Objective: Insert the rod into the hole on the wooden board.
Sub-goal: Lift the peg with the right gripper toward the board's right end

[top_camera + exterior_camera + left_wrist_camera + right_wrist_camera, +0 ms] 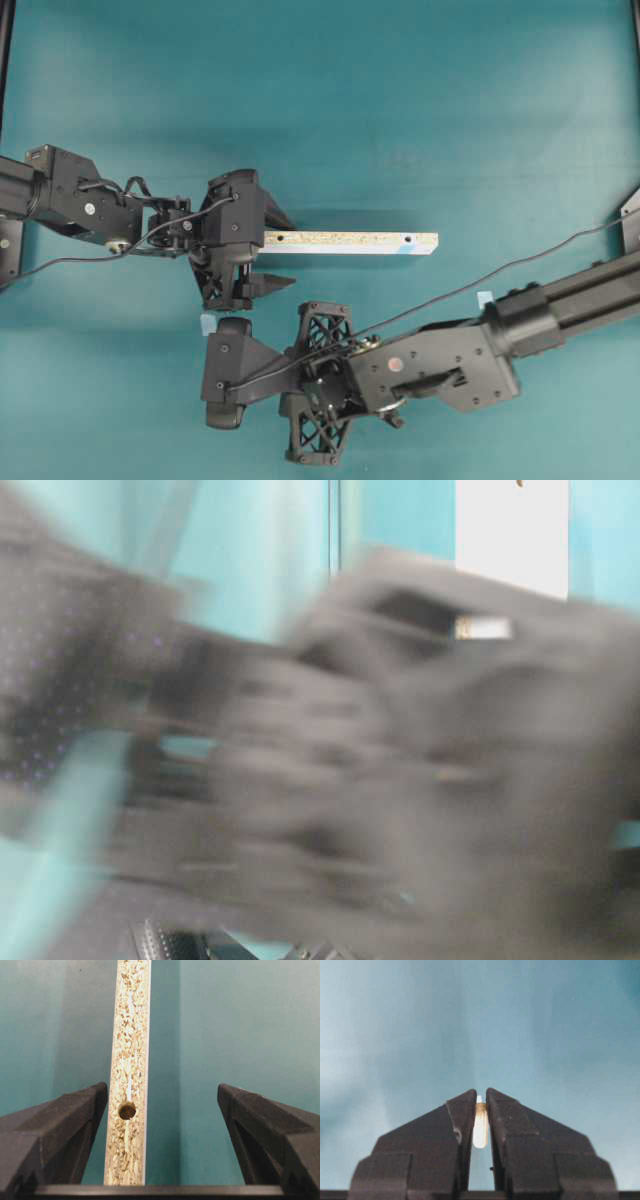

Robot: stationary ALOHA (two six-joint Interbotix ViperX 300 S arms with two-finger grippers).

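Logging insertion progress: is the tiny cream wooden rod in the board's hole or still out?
Out. The tiny cream wooden rod sits pinched in the shut right claw, over bare teal table.

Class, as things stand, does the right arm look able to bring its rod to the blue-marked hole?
Probably yes: the marked hole sits uncovered at the board's far end, away from the left gripper.
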